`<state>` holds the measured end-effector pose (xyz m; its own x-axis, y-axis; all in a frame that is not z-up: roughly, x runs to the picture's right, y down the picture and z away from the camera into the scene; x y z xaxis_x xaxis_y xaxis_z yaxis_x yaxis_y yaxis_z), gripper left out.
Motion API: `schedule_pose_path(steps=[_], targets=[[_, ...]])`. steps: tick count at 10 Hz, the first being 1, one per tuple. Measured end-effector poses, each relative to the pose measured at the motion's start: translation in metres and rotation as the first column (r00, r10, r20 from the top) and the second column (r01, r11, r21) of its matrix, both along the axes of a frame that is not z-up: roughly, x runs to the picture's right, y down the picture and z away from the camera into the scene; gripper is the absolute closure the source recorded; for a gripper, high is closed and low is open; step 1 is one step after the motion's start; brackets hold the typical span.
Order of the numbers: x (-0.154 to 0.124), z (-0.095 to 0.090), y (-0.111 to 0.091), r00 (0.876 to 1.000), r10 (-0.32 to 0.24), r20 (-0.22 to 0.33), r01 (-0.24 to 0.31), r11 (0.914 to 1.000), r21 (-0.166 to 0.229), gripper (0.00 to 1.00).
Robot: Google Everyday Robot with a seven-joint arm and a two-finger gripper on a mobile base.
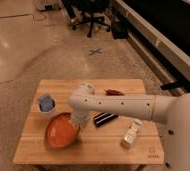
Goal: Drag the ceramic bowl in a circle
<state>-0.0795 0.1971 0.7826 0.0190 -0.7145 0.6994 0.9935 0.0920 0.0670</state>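
The ceramic bowl (60,132) is wide, shallow and orange-red. It is tilted, its rim raised over the wooden table (93,150) at the front left, just below the white cup. My gripper (78,123) points down at the end of the white arm (123,106), which reaches in from the right. It is at the bowl's right rim and touches it there. The arm's wrist hides the bowl's right edge.
A white cup with blue contents (47,104) stands right behind the bowl, close to its rim. A flat black item (105,119) lies right of the gripper. A small white bottle (131,133) lies at the front right. A reddish-brown item (113,92) lies at the back.
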Motion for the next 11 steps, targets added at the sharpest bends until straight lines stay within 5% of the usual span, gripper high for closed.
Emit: schedule_pose_path(steps=[2, 6, 11], targets=[[0.015, 0.019, -0.011, 0.999, -0.006, -0.048, 0.006, 1.0, -0.003, 1.0], [0.093, 0.041, -0.019, 0.979, 0.019, -0.204, -0.022, 0.9997, -0.012, 1.0], [0.173, 0.002, 0.023, 0.938, 0.093, -0.334, -0.111, 0.9932, -0.034, 1.0]])
